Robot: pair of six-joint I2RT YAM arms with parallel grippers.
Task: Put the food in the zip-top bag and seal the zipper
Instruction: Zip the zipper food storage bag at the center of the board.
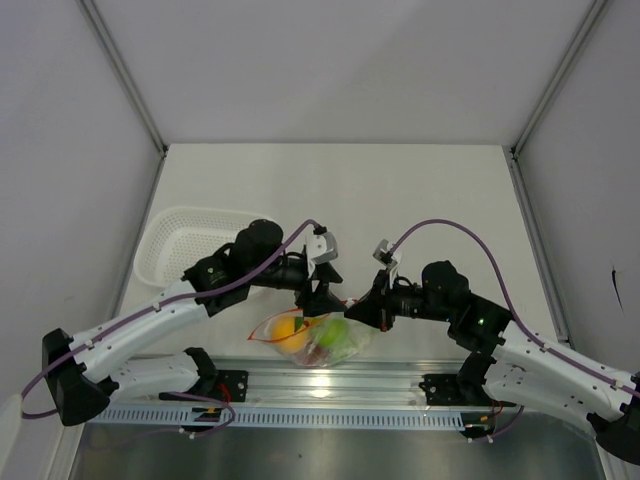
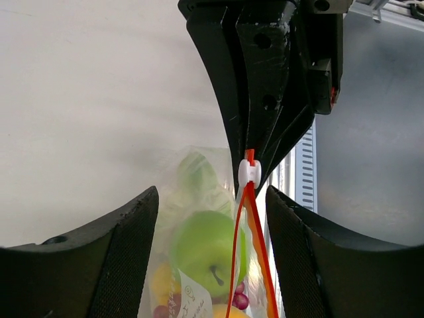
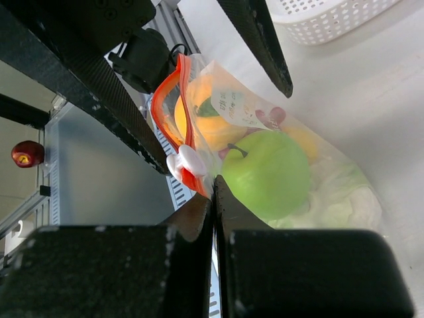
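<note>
Pinching the zip-top bag point(image 3: 331, 192) just behind its white slider point(image 2: 249, 173), your right gripper point(image 3: 213, 184) looks clamped shut; left gripper point(image 2: 212, 199) straddles the zipper point(image 3: 158, 109), fingers point(image 2: 99, 265) apart. Green apple point(image 3: 265, 173) inside, bag at the table point(image 1: 400, 200) near edge. Close off-line and you'll miss the white slider, leaving the mouth gaping.

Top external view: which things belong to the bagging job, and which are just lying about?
Job: clear zip-top plastic bag, its red-orange zipper strip, round green toy apple and round orange toy fruit inside it.
Lying about: white perforated plastic basket.
</note>
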